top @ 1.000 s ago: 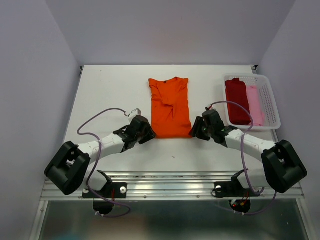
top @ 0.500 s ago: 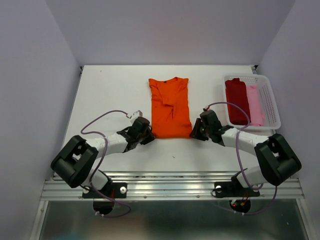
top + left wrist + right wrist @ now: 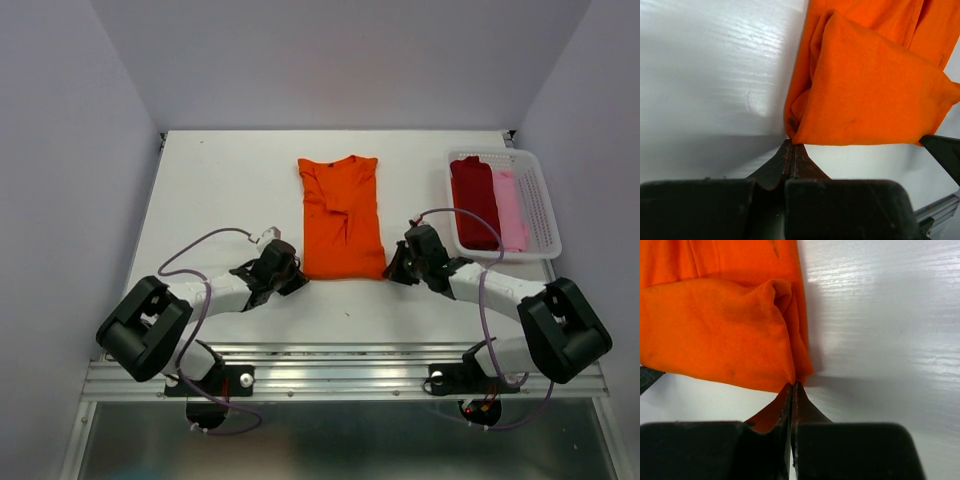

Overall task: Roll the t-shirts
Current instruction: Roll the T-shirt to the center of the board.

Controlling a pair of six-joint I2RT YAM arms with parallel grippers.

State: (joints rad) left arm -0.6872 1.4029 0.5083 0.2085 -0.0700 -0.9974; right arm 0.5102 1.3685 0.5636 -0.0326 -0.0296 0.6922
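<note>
The shirt [image 3: 341,215] is spread on the worktop [image 3: 220,190], stretching away ahead of both claws. Its near left corner is pinched by the shut left claw [image 3: 791,145], its near right corner by the shut right claw [image 3: 792,386]. Cloth is bunched just beyond each tip.

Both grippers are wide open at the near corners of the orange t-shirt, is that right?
Not open. The wrist views show the left gripper and right gripper with jaws pressed together, each pinching a near corner of the orange t-shirt.
</note>
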